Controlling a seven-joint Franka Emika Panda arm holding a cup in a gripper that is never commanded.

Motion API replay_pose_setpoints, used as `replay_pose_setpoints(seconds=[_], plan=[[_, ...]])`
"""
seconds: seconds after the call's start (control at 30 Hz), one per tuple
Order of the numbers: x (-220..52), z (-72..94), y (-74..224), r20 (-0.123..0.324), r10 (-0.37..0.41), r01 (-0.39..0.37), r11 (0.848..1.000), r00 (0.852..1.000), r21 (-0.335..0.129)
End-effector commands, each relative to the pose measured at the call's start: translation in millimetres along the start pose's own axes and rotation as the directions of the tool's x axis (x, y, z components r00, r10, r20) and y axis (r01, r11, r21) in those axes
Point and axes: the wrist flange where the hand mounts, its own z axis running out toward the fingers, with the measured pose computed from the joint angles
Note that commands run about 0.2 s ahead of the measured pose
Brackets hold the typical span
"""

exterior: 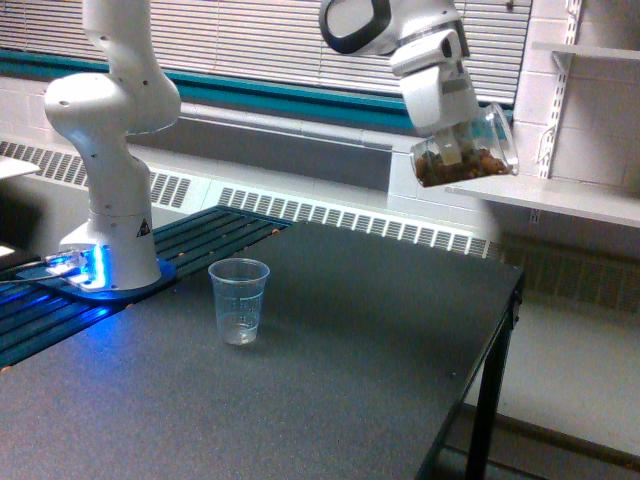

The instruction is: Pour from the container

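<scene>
The container is held high above the worktop, toward the exterior view's right, clamped in the fingers of the gripper. It is tilted, its mouth turned toward the exterior view's right and slightly upward, with brown nuts gathered along its lower wall. The empty plastic cup stands upright on the worktop, well apart, below and toward the exterior view's left of the container. A pour into that cup is judged to require travel leftward and downward, with the mouth turned back toward the cup.
</scene>
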Motion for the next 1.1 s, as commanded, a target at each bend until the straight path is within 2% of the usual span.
replay_pose_setpoints(seconds=[0.03, 0.33, 0.6, 1.1], plan=[[-16.1, -13.9, 1.3, -0.008, -0.034, 0.034, 0.999, 0.999, -0.004], [-46.3, -24.2, 16.3, -0.005, -0.097, 0.097, 0.995, 0.995, -0.037], [-68.1, -34.2, 43.9, 0.0, -0.135, 0.135, 0.988, 0.991, -0.071], [-94.7, -45.5, 109.4, 0.025, -0.13, 0.132, 0.985, 0.991, -0.114]])
